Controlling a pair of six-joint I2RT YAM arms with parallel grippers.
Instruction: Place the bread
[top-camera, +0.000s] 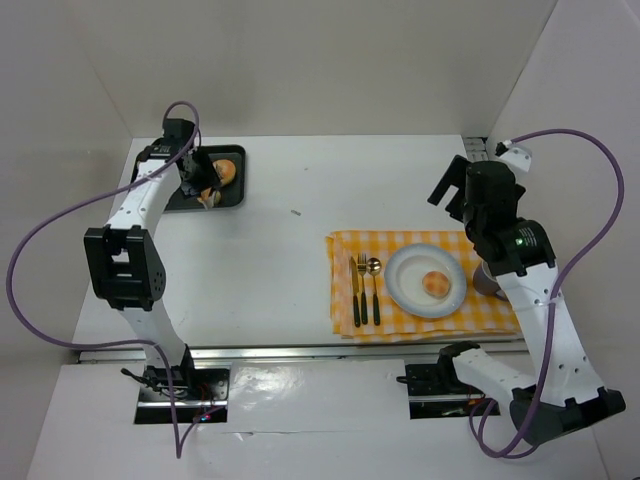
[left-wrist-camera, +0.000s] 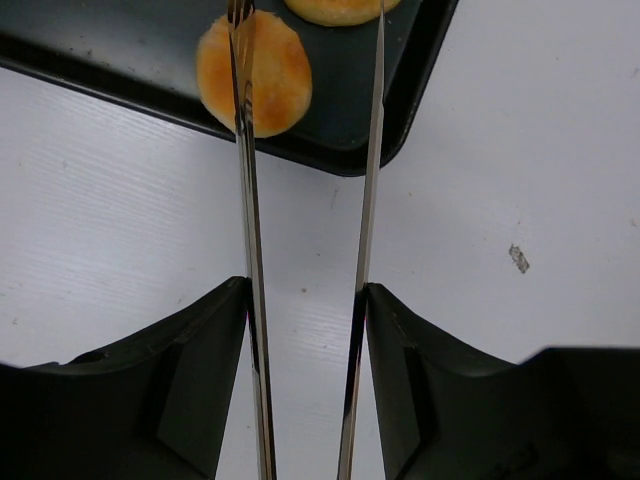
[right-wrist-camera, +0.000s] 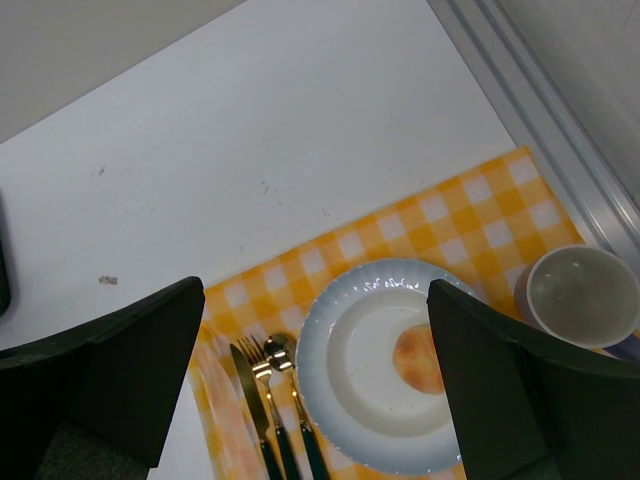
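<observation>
The step in hand is picking up a bread with the tongs (left-wrist-camera: 248, 200), and it goes best if the blades are first centred on one piece. From the left wrist view, the left blade lies across the nearer bread (left-wrist-camera: 275, 75) rather than beside it, while the right blade runs through the gap towards the second bread (left-wrist-camera: 340, 8), so a small shift left before squeezing looks wise. I can't tell whether either blade touches the bread. The left fingers (left-wrist-camera: 200, 340) are about half closed and press on the outer sides of the tongs, holding them. A gentle squeeze should be enough, since the bread looks soft and could dent or slip. The dark tray (left-wrist-camera: 110, 40) at the far left of the surface (left-wrist-camera: 520, 150) holds both pieces. Well apart on the right, the plate (right-wrist-camera: 350, 360) on the checked placemat (right-wrist-camera: 470, 220) already carries one bread (right-wrist-camera: 420, 358), and the cup (right-wrist-camera: 583, 295) beside it looks empty. The right fingers (right-wrist-camera: 120, 360) are spread wide above the plate and hold nothing
</observation>
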